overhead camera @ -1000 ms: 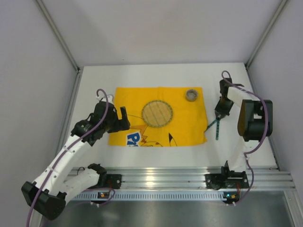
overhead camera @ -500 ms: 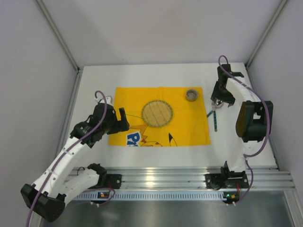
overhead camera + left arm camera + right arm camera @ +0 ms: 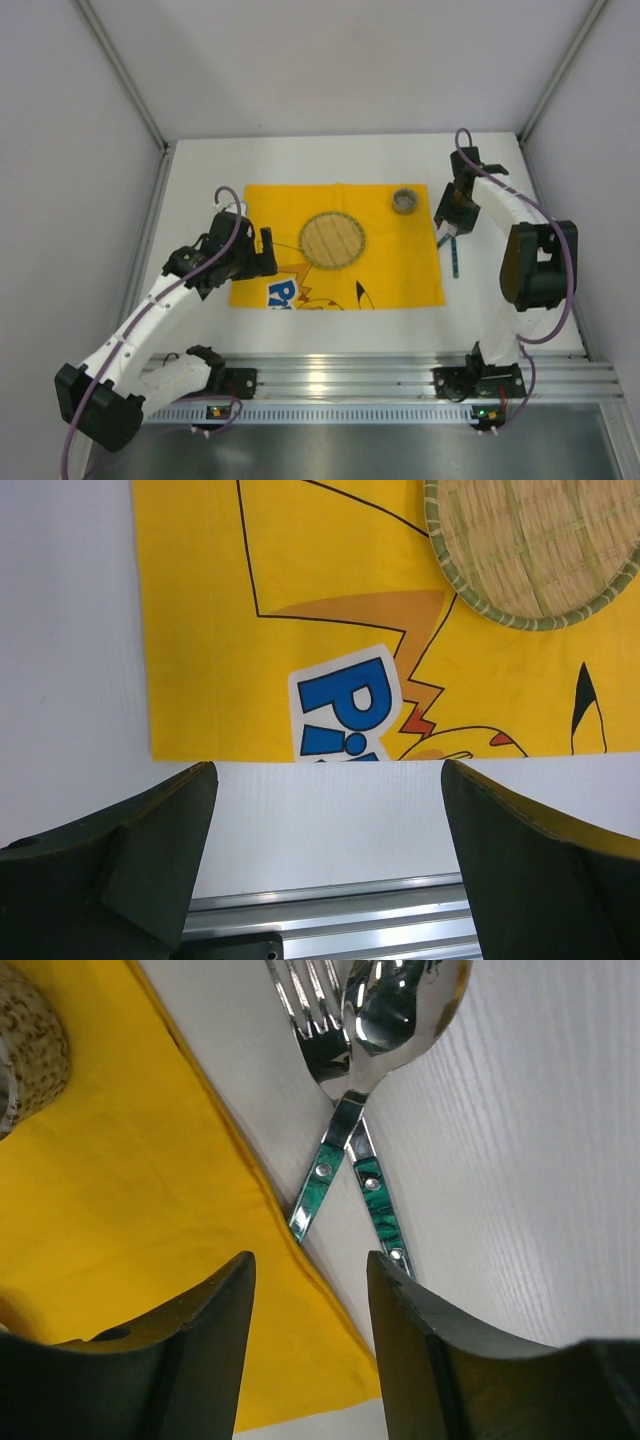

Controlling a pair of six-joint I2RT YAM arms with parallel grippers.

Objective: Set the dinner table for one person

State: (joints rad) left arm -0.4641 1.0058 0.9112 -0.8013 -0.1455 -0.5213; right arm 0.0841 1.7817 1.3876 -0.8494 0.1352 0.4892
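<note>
Top external view: the white counter [image 3: 200, 170] fills the workspace, far larger than any item on it, and carries a yellow cartoon-printed placemat [image 3: 400, 270] laid flat at its centre. A round woven disc [image 3: 332, 240] lies on the middle of the placemat, and a small speckled cup [image 3: 405, 200] stands near the placemat's far right corner. The left end effector [image 3: 330, 780] hangs over the near left corner of the placemat with its jaws spread wide and nothing between them. The right end effector [image 3: 312, 1260] sits over the right edge of the placemat, jaws apart and empty. Right wrist view: a fork [image 3: 305, 1010] and a spoon [image 3: 400, 995], both with green handles, lie on the bare counter just beside the placemat's right edge. Their handles cross at the necks, the spoon apparently uppermost. The spoon's handle tip reaches the placemat edge; contact cannot be confirmed.
</note>
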